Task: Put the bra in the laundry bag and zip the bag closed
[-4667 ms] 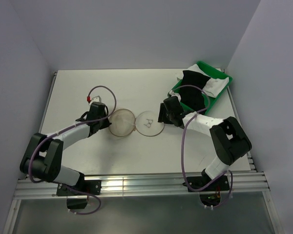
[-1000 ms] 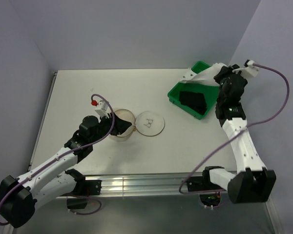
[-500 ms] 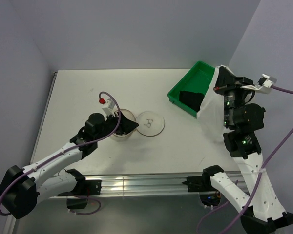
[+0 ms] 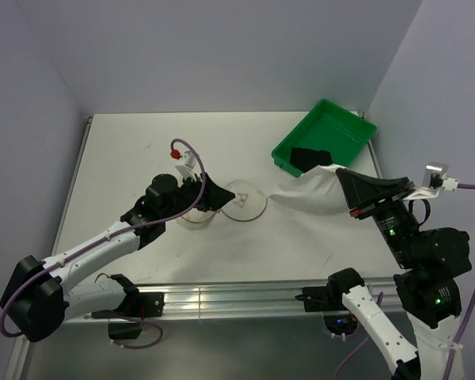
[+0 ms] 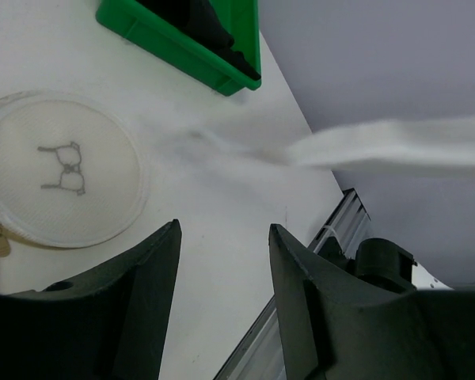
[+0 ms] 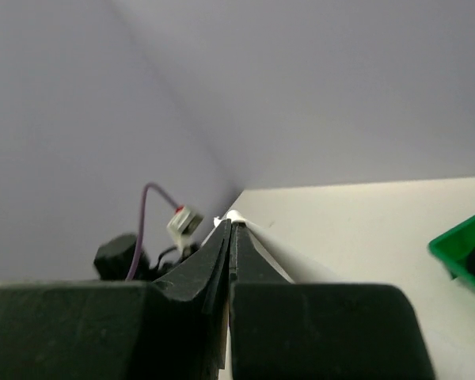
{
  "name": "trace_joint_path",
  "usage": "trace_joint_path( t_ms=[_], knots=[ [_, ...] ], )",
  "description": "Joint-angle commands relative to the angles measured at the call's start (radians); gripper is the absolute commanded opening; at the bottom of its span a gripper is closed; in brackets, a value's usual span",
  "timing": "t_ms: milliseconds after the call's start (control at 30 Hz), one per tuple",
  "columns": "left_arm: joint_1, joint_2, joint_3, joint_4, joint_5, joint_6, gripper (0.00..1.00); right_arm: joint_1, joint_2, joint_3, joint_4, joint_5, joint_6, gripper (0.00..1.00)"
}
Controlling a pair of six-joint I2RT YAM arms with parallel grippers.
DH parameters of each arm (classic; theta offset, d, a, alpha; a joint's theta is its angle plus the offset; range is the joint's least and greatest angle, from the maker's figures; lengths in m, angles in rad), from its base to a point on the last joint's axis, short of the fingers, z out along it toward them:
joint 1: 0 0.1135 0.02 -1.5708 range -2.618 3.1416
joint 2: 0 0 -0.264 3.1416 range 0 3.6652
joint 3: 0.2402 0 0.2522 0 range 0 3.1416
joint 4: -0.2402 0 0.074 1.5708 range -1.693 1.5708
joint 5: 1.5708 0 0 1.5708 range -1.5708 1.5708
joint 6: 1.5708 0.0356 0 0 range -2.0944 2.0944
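Note:
The bra (image 4: 310, 157) lies as a black heap in the near corner of the green tray (image 4: 344, 127), and its edge also shows in the left wrist view (image 5: 214, 28). The laundry bag (image 4: 196, 210) stands open mid-table with its round mesh lid (image 4: 246, 199) flat beside it; the lid (image 5: 63, 178) carries a small bra drawing. My left gripper (image 4: 223, 203) hovers open and empty between bag and lid (image 5: 222, 229). My right gripper (image 4: 340, 172) is raised and shut on a white cloth (image 4: 301, 188), which trails blurred toward the lid (image 6: 257, 237).
The tray sits at the table's back right corner against the wall. The metal rail (image 4: 222, 299) runs along the table's front edge. The left arm's wrist (image 6: 119, 253) shows beyond the right gripper's tips (image 6: 229, 223).
The right arm swung from above the tray toward the front, dragging the white cloth out over the table. The left gripper opened wider and moved right, off the bag toward the lid.

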Motion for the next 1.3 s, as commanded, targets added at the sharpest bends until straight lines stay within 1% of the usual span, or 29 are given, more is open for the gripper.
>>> trace_joint_path(
  t_ms=[0, 133, 233, 300, 367, 400, 467, 500, 567, 600, 667, 733, 833, 900, 1000, 1133, 1267],
  knots=[
    [-0.007, 0.008, 0.073, 0.031, 0.013, 0.021, 0.55, 0.005, 0.025, 0.003, -0.055, -0.188, 0.05, 0.0],
    [-0.013, 0.019, 0.09, 0.025, 0.006, 0.021, 0.56, 0.004, 0.079, 0.032, -0.039, -0.246, 0.059, 0.0],
    [-0.014, 0.039, 0.101, 0.027, 0.014, 0.019, 0.57, 0.005, 0.122, 0.023, -0.012, -0.219, 0.073, 0.0],
    [-0.016, 0.051, 0.107, 0.033, 0.02, 0.019, 0.59, 0.005, 0.151, -0.008, 0.002, -0.137, 0.064, 0.0],
    [-0.017, 0.072, 0.105, 0.044, 0.026, 0.019, 0.61, 0.005, 0.226, -0.025, -0.021, -0.078, 0.041, 0.0],
    [-0.019, 0.077, 0.105, 0.047, 0.025, 0.022, 0.62, 0.004, 0.249, -0.063, -0.025, -0.022, 0.027, 0.0],
    [-0.02, 0.095, 0.096, 0.047, 0.016, 0.027, 0.64, 0.002, 0.299, -0.118, -0.021, 0.038, 0.019, 0.0],
    [-0.022, 0.102, 0.095, 0.05, 0.017, 0.028, 0.67, 0.001, 0.315, -0.19, -0.01, 0.09, 0.022, 0.0],
    [-0.026, 0.14, 0.085, 0.064, 0.017, 0.045, 0.71, -0.005, 0.359, -0.249, 0.028, 0.143, 0.024, 0.0],
    [-0.039, 0.158, 0.085, 0.089, 0.022, 0.053, 0.75, -0.011, 0.37, -0.288, 0.043, 0.148, 0.028, 0.0],
    [-0.053, 0.235, 0.099, 0.12, 0.054, 0.07, 0.78, -0.012, 0.372, -0.319, 0.131, 0.102, 0.034, 0.0],
    [-0.082, 0.301, 0.116, 0.154, 0.057, 0.082, 0.81, -0.012, 0.359, -0.336, 0.186, 0.097, 0.045, 0.0],
    [-0.123, 0.357, 0.125, 0.191, 0.043, 0.13, 0.86, -0.012, 0.33, -0.323, 0.202, 0.08, 0.03, 0.0],
    [-0.141, 0.385, 0.122, 0.254, 0.051, 0.156, 0.9, -0.012, 0.313, -0.31, 0.199, 0.086, 0.015, 0.0],
    [-0.161, 0.459, 0.16, 0.285, 0.075, 0.185, 0.93, -0.012, 0.309, -0.301, 0.188, 0.065, 0.007, 0.0],
    [-0.188, 0.562, 0.219, 0.311, 0.101, 0.212, 0.94, -0.012, 0.281, -0.304, 0.185, 0.04, 0.008, 0.0],
    [-0.195, 0.635, 0.251, 0.361, 0.152, 0.191, 0.94, -0.01, 0.257, -0.284, 0.171, 0.04, 0.007, 0.0]
  ],
)
